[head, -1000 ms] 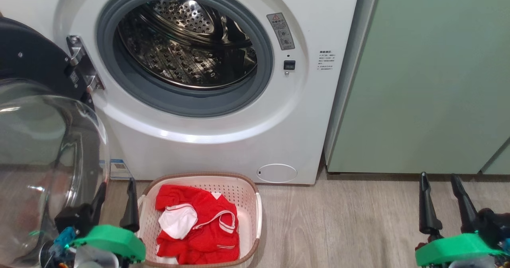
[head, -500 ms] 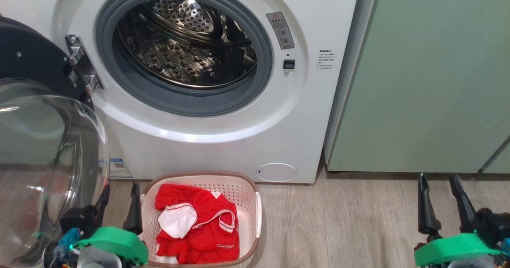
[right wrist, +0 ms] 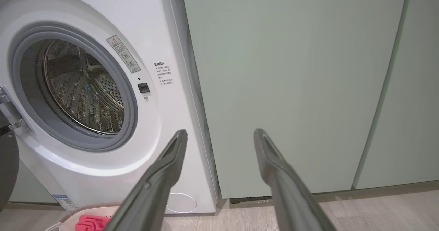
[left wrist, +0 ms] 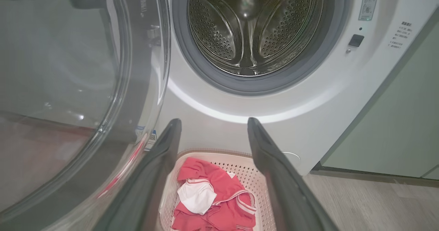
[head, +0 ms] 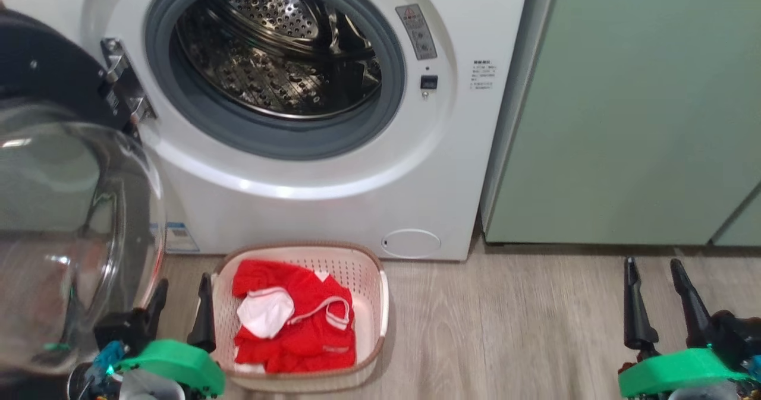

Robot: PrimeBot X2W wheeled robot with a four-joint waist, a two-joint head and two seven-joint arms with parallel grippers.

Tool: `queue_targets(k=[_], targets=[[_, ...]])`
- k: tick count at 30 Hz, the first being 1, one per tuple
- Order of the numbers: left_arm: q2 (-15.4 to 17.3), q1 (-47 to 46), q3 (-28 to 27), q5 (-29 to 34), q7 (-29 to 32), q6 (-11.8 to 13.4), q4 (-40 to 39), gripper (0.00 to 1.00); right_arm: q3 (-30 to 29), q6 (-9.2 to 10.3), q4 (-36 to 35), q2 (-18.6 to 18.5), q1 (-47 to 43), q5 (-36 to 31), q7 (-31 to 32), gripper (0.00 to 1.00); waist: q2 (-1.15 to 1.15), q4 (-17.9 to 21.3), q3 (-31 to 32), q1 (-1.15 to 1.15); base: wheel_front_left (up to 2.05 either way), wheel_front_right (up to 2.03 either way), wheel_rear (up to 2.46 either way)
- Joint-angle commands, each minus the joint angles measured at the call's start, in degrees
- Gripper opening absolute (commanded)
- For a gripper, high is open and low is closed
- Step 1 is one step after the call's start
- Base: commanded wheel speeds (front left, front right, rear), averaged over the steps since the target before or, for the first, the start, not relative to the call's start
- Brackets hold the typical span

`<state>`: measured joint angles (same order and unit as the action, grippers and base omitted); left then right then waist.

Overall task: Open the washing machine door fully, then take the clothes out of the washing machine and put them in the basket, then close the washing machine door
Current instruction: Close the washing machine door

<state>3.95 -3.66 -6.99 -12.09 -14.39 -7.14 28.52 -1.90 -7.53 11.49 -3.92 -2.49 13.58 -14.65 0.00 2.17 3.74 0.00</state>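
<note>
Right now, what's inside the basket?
Inside the basket lie the clothes, red with a white patch. Its perforated floor shows beside them; anything under the fabric is covered.

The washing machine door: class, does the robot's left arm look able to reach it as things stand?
Probably yes. The left gripper hangs open close beside the washing machine door, next to its clear window, with nothing between them. The basket sits on the gripper's other side, out of the way.

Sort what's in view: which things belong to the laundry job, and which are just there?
Job: washing machine door, washing machine, red clothes, basket.
Just there: pale green cabinets, wood-look floor.
</note>
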Motion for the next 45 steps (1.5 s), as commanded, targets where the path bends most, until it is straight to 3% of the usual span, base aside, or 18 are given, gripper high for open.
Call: queue_targets(k=[1, 15, 28, 34, 45], targets=[[0.8, -2.2, -1.9, 0.4, -0.6, -0.3, -1.4, 1.00, 1.2, 0.04, -1.7, -0.8, 1.2, -0.3, -0.3, 1.00, 0.00, 0.0, 0.0, 0.00, -2.06, 2.06, 0.00], [0.6, -1.9, -1.4, 0.1, -0.6, -0.3, -2.6, 1.00, 1.3, 0.04, -1.6, -0.5, 0.9, -0.3, -0.3, 1.00, 0.00, -0.2, 0.0, 0.00, -1.88, 1.88, 0.00], [0.0, -1.3, -0.9, 0.3, -0.6, -0.3, -3.4, 1.00, 1.0, 0.04, -1.6, -0.3, 0.8, -0.2, -0.3, 1.00, 0.00, -1.3, 0.4, 0.00, -0.31, 0.31, 0.00], [-0.5, -1.6, -1.0, 1.2, -0.6, -0.3, -3.9, 1.00, 0.8, 0.04, -1.8, -0.2, 0.5, -0.2, -0.3, 1.00, 0.00, -4.6, 0.4, 0.00, 0.00, 0.00, 0.00], [-0.8, -2.1, -2.0, 2.4, -0.6, 0.3, -4.0, 1.00, 0.9, 0.04, -1.9, 0.3, 0.9, 0.0, -0.3, 1.00, 0.00, -14.6, 0.4, 0.00, 0.00, 0.00, 0.00]])
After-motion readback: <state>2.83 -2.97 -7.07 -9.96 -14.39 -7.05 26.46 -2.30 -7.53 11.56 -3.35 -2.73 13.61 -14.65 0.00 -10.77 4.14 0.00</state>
